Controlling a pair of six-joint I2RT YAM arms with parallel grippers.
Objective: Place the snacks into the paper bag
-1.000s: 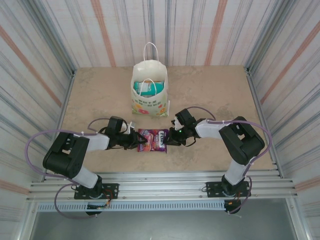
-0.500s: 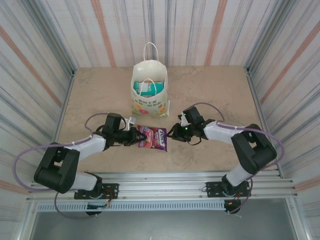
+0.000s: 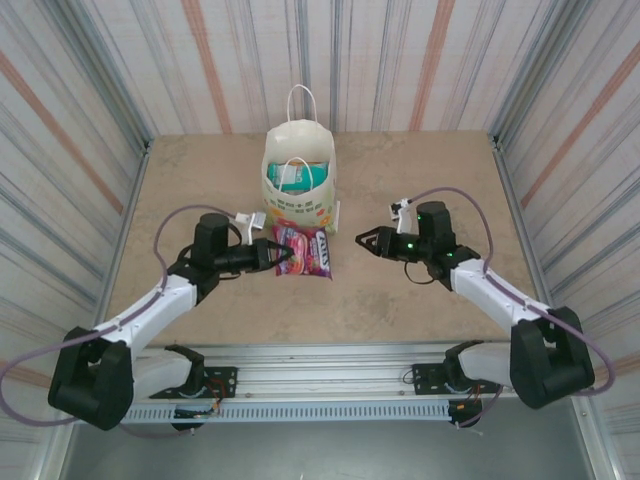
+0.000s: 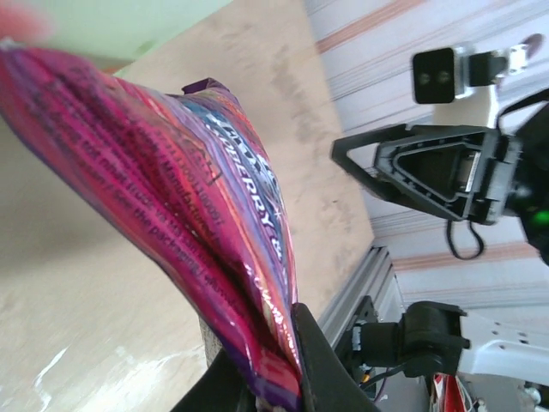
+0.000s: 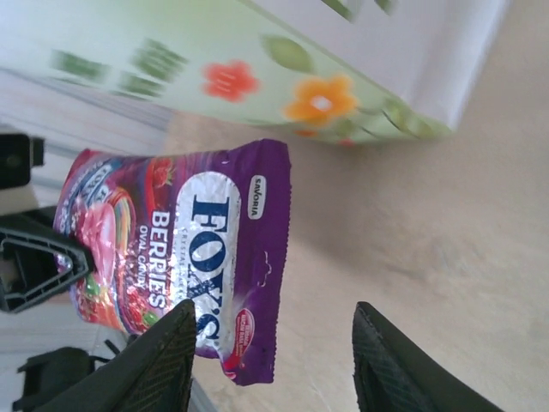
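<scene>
Purple foil, flat and shiny, the snack packet is now held by the left gripper alone, clamped on its left edge. It has been carried farther up the surface, to just near of the white paper bag with flower print. The right gripper has let go, jaws parted, and backed off right. Placing the packet into the bag remains. A teal packet shows at the bag's mouth; whatever lies beneath it is hidden, and the bag's lettering is blurred
</scene>
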